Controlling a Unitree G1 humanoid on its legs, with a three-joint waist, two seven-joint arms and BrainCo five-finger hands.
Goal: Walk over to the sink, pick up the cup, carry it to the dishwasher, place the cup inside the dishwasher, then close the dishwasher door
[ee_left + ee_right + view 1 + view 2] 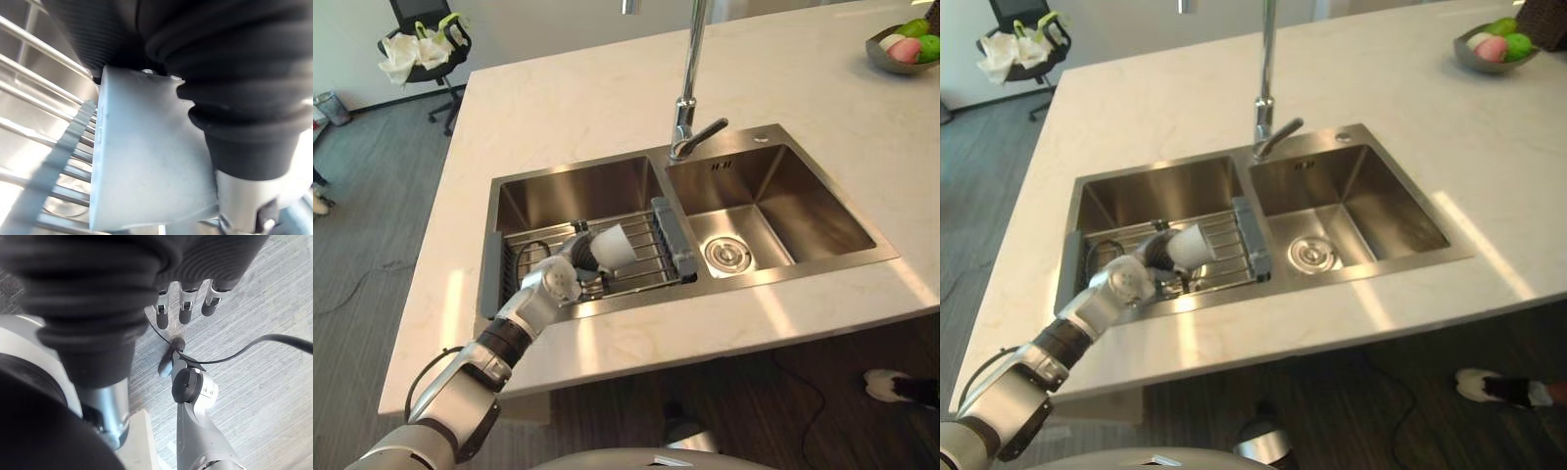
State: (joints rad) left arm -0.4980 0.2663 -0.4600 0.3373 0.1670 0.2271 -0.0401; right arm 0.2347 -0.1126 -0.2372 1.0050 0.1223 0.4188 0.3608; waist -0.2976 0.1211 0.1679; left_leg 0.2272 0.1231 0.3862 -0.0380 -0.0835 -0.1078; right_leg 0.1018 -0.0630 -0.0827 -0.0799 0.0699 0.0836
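A white cup lies tilted over the wire rack in the sink's left basin. My left hand reaches in over the basin's front edge and is curled round the cup's near end. In the left wrist view the cup's pale wall presses against the hand's dark cover, with rack bars behind it. My right hand hangs low over the grey floor, fingers relaxed and holding nothing.
The double steel sink is set in a pale stone counter, with a tall tap between the basins and a drain in the right basin. A fruit bowl stands far right. An office chair stands far left. A person's shoe shows on the floor.
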